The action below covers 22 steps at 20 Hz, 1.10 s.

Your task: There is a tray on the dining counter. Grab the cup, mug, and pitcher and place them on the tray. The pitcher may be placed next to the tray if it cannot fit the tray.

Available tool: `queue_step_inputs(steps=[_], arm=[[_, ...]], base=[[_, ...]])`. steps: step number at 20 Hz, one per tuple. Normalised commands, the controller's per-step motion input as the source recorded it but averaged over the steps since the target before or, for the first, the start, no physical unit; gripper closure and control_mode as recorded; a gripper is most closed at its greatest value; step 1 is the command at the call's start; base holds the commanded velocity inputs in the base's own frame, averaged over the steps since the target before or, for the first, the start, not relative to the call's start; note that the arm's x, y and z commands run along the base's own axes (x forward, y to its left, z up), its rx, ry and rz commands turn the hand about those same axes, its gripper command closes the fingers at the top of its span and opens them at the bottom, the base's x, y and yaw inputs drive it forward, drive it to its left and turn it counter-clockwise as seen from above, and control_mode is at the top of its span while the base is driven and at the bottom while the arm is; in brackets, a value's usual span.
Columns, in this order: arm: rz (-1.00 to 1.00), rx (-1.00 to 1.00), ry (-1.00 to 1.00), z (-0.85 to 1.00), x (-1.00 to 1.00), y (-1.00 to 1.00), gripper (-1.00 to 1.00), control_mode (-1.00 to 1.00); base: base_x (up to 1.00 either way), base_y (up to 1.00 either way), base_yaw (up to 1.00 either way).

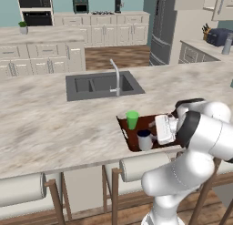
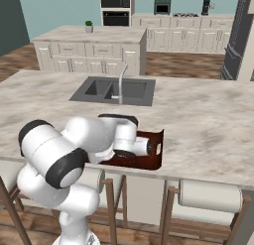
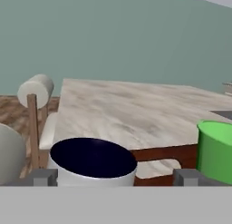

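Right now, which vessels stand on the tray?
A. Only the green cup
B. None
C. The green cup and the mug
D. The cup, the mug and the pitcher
C: the green cup and the mug both stand inside the tray, and the open hand brackets the mug.

Light is even and bright in all views, flat as rendered scenes are, with no clear single source. Shadows are faint: a soft dark patch inside the sink [image 1: 101, 85] and under the dining counter [image 1: 45, 124] edge. No glare shows on the marble. The base views look slightly soft and low in resolution, edges jagged. In the hand view, the mug [image 3: 93, 162] between the jaws has a very dark interior, and the green cup [image 3: 216, 150] beyond the one jaw seems evenly lit, perhaps slightly blurred.
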Motion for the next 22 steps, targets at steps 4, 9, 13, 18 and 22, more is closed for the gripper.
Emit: queue_step_inputs(steps=[4, 9, 13, 18, 22], arm=[[-0.07, -0.07, 0.00, 0.00, 0.16, 0.42, -1.00, -1.00], [-0.05, -0.03, 0.00, 0.00, 0.08, 0.28, -1.00, -1.00], [-0.08, 0.00, 0.00, 0.06, -0.04, 0.01, -1.00, -1.00], [-0.11, 0.00, 0.00, 0.55, -0.33, -0.35, -1.00, -1.00], [-0.12, 0.00, 0.00, 0.76, -0.25, -0.41, -1.00, -1.00]], base=[[0.00, 0.00, 0.00], [0.00, 0.00, 0.00], [0.00, 0.00, 0.00], [0.00, 0.00, 0.00], [0.00, 0.00, 0.00]])
